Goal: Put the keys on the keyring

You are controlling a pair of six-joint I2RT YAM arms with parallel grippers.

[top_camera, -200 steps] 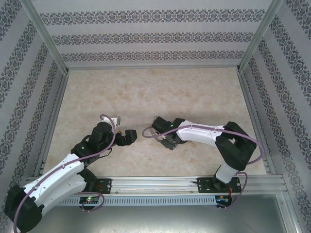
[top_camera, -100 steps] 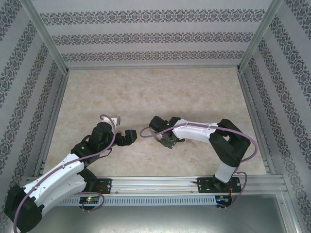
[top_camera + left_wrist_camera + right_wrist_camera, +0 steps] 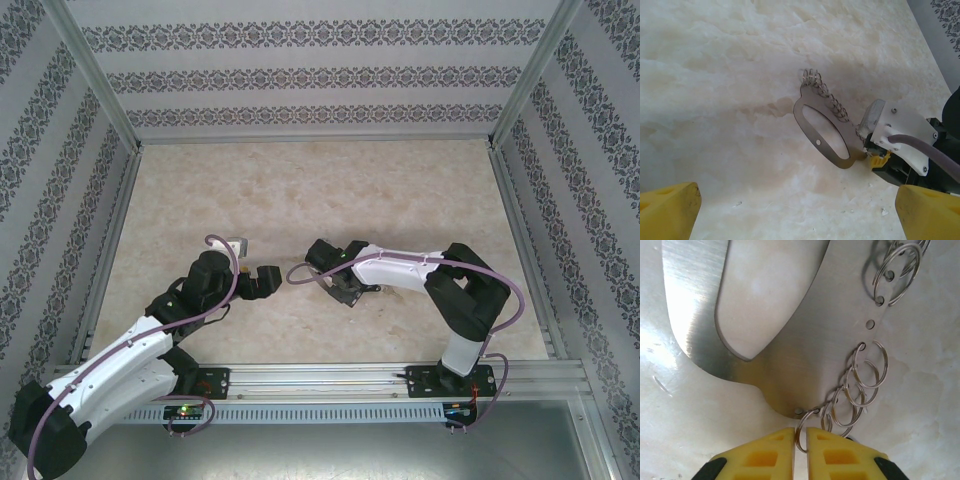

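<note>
The keyring [image 3: 810, 131] is a flat grey metal loop lying on the marble tabletop, with a row of small wire rings [image 3: 832, 100] along one edge. In the right wrist view its broad band [image 3: 815, 355] runs across the upper half. The end wire ring [image 3: 805, 424] stands between the yellow pads. My right gripper [image 3: 800, 432] is closing on that ring, at the loop's near end [image 3: 875, 159]. My left gripper [image 3: 799, 212] hangs open above bare table just left of the loop [image 3: 272, 278]. The keys are out of view.
Metal rails [image 3: 120, 230] and patterned walls [image 3: 320, 75] fence the tabletop on three sides. Small pale crumbs [image 3: 883, 212] dot the surface near the loop. The two arms face each other at mid-table, near the front.
My right gripper's jaws have closed further around the small ring, and the right arm has edged slightly left. The left arm has stayed still and open.
</note>
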